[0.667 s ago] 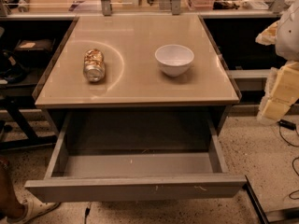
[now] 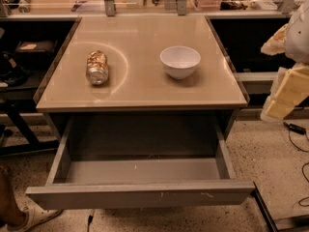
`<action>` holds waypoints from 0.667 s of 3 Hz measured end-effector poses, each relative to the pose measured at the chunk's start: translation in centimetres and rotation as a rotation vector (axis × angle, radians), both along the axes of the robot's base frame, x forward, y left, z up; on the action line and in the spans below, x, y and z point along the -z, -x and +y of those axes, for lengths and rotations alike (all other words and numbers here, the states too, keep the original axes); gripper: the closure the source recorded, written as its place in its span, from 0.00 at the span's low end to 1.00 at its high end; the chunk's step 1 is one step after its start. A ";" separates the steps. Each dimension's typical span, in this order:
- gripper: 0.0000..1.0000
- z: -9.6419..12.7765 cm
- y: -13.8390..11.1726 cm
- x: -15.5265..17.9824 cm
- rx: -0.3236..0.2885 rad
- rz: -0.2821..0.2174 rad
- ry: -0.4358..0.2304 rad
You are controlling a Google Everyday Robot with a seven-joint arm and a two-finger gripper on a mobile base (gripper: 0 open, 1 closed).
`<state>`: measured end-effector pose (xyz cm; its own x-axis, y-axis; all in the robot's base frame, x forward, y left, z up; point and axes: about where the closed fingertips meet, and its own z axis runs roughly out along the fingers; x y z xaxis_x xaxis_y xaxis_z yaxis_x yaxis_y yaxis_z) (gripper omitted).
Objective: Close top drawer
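Note:
The top drawer [image 2: 140, 196] is a wide, deep grey metal drawer, pulled far out toward me below the tan cabinet top [image 2: 145, 92]. Its inside is empty, and its flat front panel has small white scuffs right of centre. My gripper [image 2: 282, 98], white and cream coloured, hangs at the right edge of the camera view. It is to the right of the cabinet, above the floor, and well apart from the drawer. It holds nothing that I can see.
A crushed can [image 2: 97, 67] lies on its side and a white bowl [image 2: 179, 61] stands on the cabinet top. A person's foot in a sandal [image 2: 26, 217] is by the drawer's left front corner. Cables [image 2: 295, 128] lie on the speckled floor at right. Dark shelves flank the cabinet.

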<state>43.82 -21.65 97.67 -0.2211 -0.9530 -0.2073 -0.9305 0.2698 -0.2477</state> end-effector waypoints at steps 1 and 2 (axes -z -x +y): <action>0.41 0.0 0.0 0.0 0.000 0.000 0.000; 0.64 0.0 0.0 0.0 0.000 0.000 0.000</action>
<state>43.82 -21.65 97.67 -0.2211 -0.9530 -0.2073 -0.9305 0.2698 -0.2478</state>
